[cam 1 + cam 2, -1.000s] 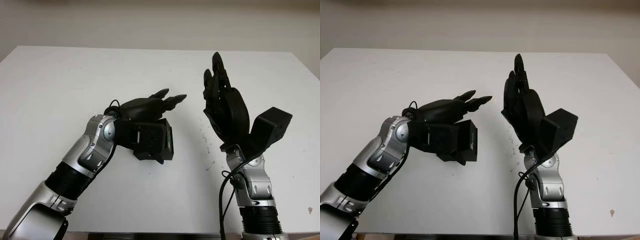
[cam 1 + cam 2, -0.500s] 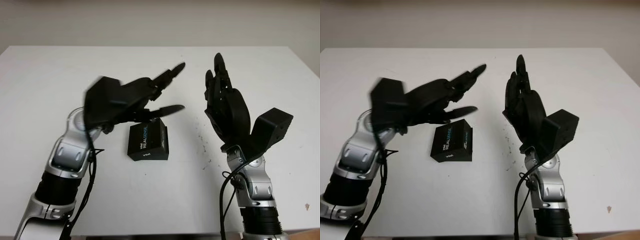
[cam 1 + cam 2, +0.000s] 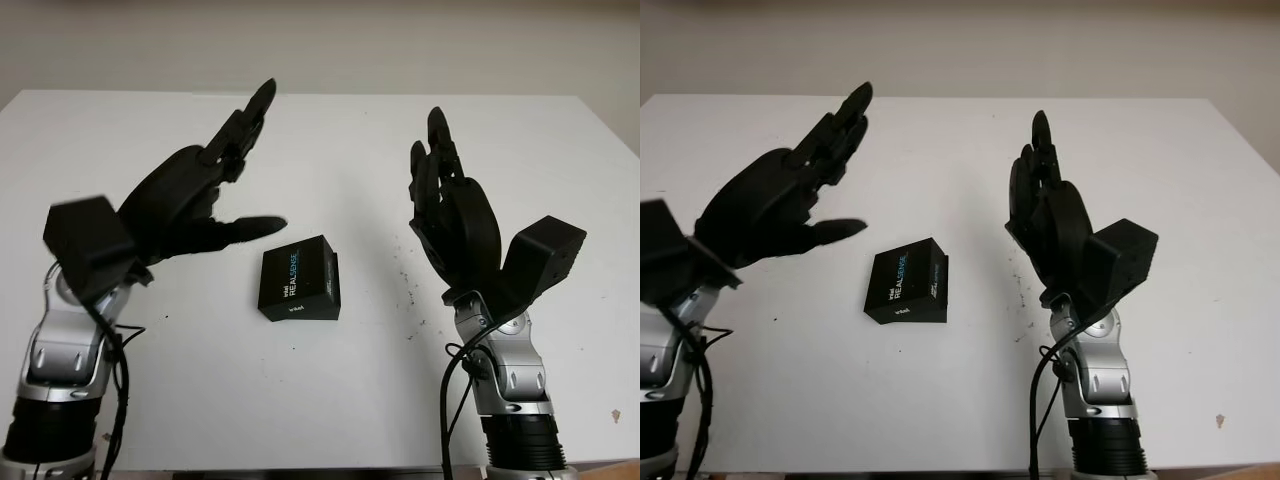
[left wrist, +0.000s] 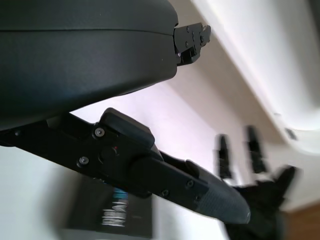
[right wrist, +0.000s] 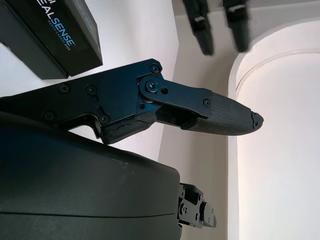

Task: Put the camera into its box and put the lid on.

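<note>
With the closed box [image 3: 299,284] lying lid-on at the centre of the white worktop [image 3: 100,150], the left hand [image 3: 190,200] and right hand [image 3: 455,225] hover beside it, fingers released, suggesting completion; next, withdraw.

A small black cardboard box [image 3: 299,283] with white and blue lettering lies closed, lid on, flat on the white table's [image 3: 320,400] middle.

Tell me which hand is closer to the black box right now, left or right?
The left hand: its lowest finger reaches toward the black box, close to the far-left corner. The right hand stands upright, off to the box's other side, across a wider strip of bare table.
</note>
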Motion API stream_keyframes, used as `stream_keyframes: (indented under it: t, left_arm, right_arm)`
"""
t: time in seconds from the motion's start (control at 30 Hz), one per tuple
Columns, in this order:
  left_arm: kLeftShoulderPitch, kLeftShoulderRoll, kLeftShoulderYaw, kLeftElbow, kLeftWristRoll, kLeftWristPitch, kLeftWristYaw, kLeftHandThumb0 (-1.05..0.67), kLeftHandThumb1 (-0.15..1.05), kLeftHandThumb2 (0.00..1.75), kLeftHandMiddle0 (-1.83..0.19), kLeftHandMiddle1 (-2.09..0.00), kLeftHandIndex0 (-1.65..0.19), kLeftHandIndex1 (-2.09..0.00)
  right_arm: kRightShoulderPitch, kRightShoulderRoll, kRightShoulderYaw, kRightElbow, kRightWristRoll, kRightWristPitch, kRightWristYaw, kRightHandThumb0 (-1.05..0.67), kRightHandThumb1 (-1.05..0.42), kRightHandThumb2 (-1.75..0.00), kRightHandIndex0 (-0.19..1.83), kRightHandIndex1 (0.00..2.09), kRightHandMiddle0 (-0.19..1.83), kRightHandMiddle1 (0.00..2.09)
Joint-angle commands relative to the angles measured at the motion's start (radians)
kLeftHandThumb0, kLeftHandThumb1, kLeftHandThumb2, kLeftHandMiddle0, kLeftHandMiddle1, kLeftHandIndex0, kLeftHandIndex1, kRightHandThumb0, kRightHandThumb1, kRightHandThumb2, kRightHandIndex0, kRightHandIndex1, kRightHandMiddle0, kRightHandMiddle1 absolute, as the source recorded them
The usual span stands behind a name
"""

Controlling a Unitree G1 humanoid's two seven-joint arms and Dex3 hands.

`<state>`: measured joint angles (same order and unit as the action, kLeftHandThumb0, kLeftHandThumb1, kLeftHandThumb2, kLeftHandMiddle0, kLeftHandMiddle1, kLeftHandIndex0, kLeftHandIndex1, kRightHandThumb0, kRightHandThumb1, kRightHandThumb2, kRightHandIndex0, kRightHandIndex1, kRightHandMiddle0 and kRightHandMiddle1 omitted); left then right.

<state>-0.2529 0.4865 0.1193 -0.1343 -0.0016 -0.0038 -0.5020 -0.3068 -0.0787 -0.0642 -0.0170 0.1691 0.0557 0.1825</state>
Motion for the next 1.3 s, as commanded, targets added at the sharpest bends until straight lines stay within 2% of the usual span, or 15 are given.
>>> stream_keyframes:
  t: [0.0, 0.1, 0.13, 0.2, 0.23, 0.27, 0.3, 0.33, 0.43, 0.67, 1.07, 1.27]
  left_arm:
    - [0.032, -0.001, 0.003, 0.012, 0.043, -0.031, 0.054, -0.78, 0.89, 0.04, -0.07, -0.11, 0.06, -0.08]
    - [0.050, -0.021, -0.006, 0.037, 0.093, -0.078, 0.134, -0.70, 0.88, 0.05, -0.25, -0.17, -0.11, -0.15]
    - [0.053, -0.025, -0.008, 0.047, 0.101, -0.086, 0.150, -0.67, 0.89, 0.05, -0.21, -0.33, -0.15, -0.17]
    - [0.054, -0.014, -0.017, 0.074, 0.101, -0.098, 0.141, -0.68, 0.89, 0.05, 0.05, -0.76, -0.17, -0.18]
    - [0.053, -0.002, -0.024, 0.085, 0.105, -0.103, 0.129, -0.69, 0.89, 0.05, 0.11, -0.79, -0.15, -0.16]
    - [0.052, 0.016, -0.036, 0.100, 0.114, -0.112, 0.110, -0.71, 0.88, 0.05, 0.10, -0.71, -0.14, -0.14]
    - [0.051, 0.028, -0.044, 0.110, 0.122, -0.118, 0.099, -0.74, 0.86, 0.05, 0.05, -0.49, -0.11, -0.10]
    - [0.050, 0.039, -0.052, 0.124, 0.130, -0.131, 0.089, -0.75, 0.86, 0.05, 0.01, -0.39, -0.10, -0.09]
    - [0.047, 0.052, -0.065, 0.155, 0.137, -0.155, 0.078, -0.79, 0.85, 0.05, -0.03, -0.22, -0.07, -0.06]
    - [0.029, 0.056, -0.108, 0.221, 0.153, -0.185, 0.065, -0.82, 0.86, 0.05, -0.04, -0.14, -0.04, -0.05]
    - [0.008, 0.069, -0.155, 0.212, 0.151, -0.135, -0.017, -0.86, 0.86, 0.05, 0.05, -0.06, 0.10, -0.01]
    - [0.005, 0.063, -0.167, 0.207, 0.137, -0.112, -0.047, -0.82, 0.84, 0.05, 0.06, -0.05, 0.12, -0.01]
  right_arm:
    - [0.000, -0.012, -0.001, -0.007, -0.002, 0.004, 0.005, -0.82, -1.05, -0.67, -0.19, 0.00, -0.19, 0.00]
    - [-0.001, -0.014, -0.003, -0.004, 0.001, 0.003, 0.007, -0.82, -1.05, -0.67, -0.19, 0.00, -0.19, 0.00]
    - [-0.001, -0.013, -0.004, -0.004, 0.003, 0.004, 0.006, -0.82, -1.05, -0.67, -0.19, 0.00, -0.19, 0.00]
    - [-0.002, -0.014, -0.005, -0.006, 0.003, 0.007, 0.005, -0.83, -1.05, -0.66, -0.19, 0.00, -0.19, 0.00]
    - [-0.003, -0.014, -0.006, -0.006, 0.002, 0.007, 0.004, -0.82, -1.05, -0.66, -0.19, 0.00, -0.19, 0.00]
    - [-0.004, -0.016, -0.005, -0.008, -0.002, 0.010, 0.002, -0.82, -1.05, -0.66, -0.19, 0.00, -0.19, 0.00]
    - [-0.004, -0.016, -0.004, -0.009, -0.004, 0.012, 0.000, -0.82, -1.05, -0.66, -0.19, 0.00, -0.19, 0.00]
    - [-0.005, -0.018, -0.004, -0.009, -0.004, 0.013, 0.000, -0.82, -1.05, -0.65, -0.19, 0.00, -0.19, 0.00]
    - [-0.007, -0.021, -0.006, -0.008, -0.001, 0.015, 0.004, -0.80, -1.05, -0.66, -0.19, 0.00, -0.19, 0.00]
    - [-0.004, -0.015, 0.001, -0.016, -0.005, 0.018, -0.012, -0.82, -1.05, -0.64, -0.19, 0.00, -0.19, 0.00]
    - [-0.007, -0.016, -0.002, -0.007, -0.002, 0.013, -0.010, -0.79, -1.05, -0.65, -0.19, 0.00, -0.19, 0.00]
    - [-0.004, -0.019, 0.001, -0.006, -0.011, 0.009, -0.009, -0.79, -1.05, -0.68, -0.19, 0.00, -0.19, 0.00]
